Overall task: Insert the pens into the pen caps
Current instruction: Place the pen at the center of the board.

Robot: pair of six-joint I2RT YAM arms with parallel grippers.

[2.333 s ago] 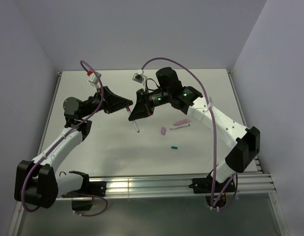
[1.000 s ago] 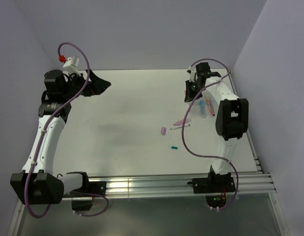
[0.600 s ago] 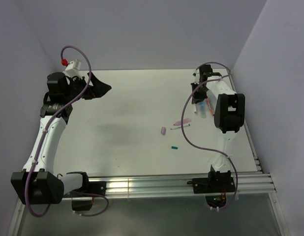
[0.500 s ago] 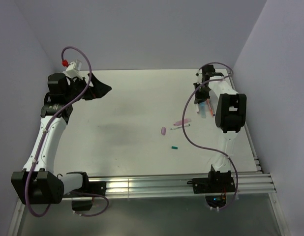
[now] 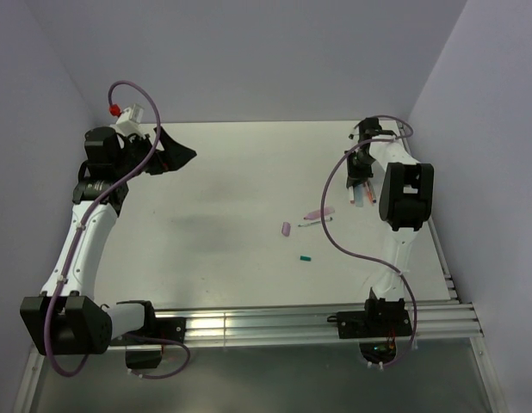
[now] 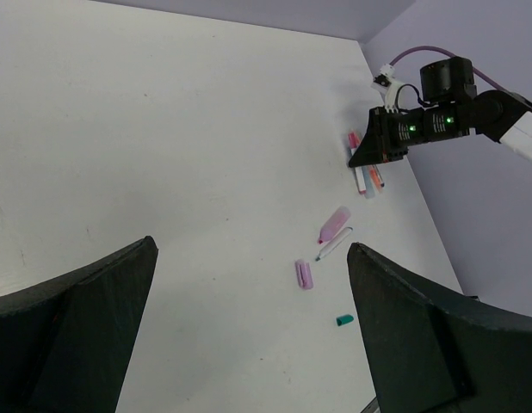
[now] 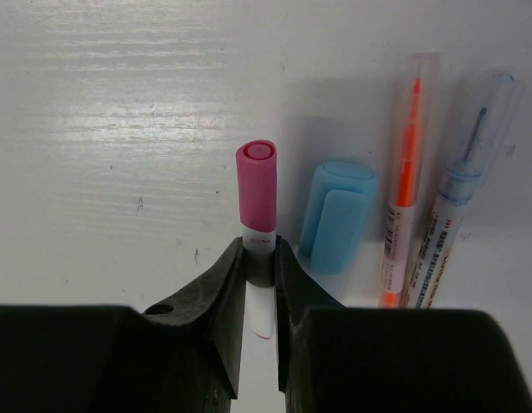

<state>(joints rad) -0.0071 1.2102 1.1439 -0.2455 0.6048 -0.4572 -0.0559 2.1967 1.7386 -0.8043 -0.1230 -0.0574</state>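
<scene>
Clamped in the nearly shut right pincer (image 7: 259, 255): a pink-capped pen (image 7: 256, 191), down at the worktop (image 7: 120, 129) beside a blue cap (image 7: 337, 215) and orange pen (image 7: 402, 172), likely for laying aside. Left pincer (image 6: 249, 297) wide open, empty.

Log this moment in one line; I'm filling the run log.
right gripper: shut on pink pen | left gripper: open, empty | blue cap: on a pen beside pink pen

white table (image 5: 216, 185) — lilac walls (image 5: 249, 52)
</scene>
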